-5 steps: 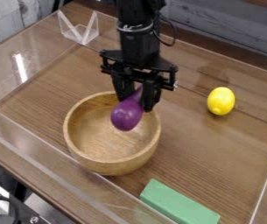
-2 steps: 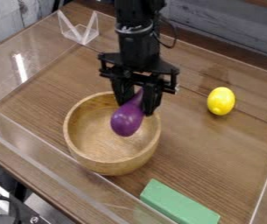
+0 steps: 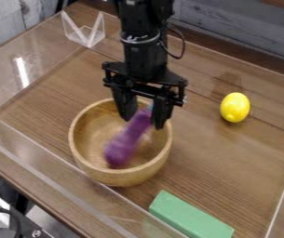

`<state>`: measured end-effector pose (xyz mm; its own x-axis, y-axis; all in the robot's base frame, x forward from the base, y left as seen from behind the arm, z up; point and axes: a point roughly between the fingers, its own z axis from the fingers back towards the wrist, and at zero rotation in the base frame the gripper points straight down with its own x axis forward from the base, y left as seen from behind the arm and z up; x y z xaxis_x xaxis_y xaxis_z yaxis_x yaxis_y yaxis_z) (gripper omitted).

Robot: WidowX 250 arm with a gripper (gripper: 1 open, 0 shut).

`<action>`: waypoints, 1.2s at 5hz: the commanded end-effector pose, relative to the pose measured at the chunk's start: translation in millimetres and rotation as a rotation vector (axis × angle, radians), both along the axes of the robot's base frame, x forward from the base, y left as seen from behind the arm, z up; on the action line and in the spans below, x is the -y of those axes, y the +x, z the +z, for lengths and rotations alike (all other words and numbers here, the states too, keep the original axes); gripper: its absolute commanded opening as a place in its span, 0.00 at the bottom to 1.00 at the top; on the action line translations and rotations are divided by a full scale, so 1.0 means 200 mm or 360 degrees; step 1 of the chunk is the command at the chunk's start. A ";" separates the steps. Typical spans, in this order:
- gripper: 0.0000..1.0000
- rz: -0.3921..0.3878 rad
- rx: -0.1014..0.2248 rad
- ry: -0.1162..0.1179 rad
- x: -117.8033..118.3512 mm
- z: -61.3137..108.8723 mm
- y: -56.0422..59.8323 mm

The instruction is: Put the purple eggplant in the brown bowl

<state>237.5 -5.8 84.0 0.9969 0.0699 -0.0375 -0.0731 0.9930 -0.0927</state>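
Note:
The light-brown wooden bowl (image 3: 88, 160) sits left of centre on the table. Inside it the purple eggplant (image 3: 126, 141) shows as a motion-blurred streak, tilted from upper right to lower left, free of the fingers' grip. My gripper (image 3: 145, 113) hangs pointing straight down over the bowl's far right rim, open, its dark fingers (image 3: 167, 110) spread with the eggplant's upper end still between them. The eggplant's upper end lies just above the fingertips.
A yellow lemon (image 3: 235, 107) rests on the table to the right of the gripper. A flat green block (image 3: 188, 217) lies near the front edge. Clear plastic walls (image 3: 20, 70) fence the wooden table on the left and front.
The fingers have spread apart and let go of the eggplant, which has dropped down and to the left into the bowl. The arm itself has barely moved.

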 end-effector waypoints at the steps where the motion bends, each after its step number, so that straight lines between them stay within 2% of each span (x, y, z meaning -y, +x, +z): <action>1: 1.00 0.0008 0.0104 -0.0005 -0.01 0.12 0.02; 3: 1.00 0.0031 0.0133 -0.0008 -0.03 0.13 0.04; 6: 1.00 0.0040 0.0138 -0.0003 -0.04 0.11 0.04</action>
<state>238.7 -1.6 93.9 0.9961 0.0885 -0.0047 -0.0885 0.9908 -0.1024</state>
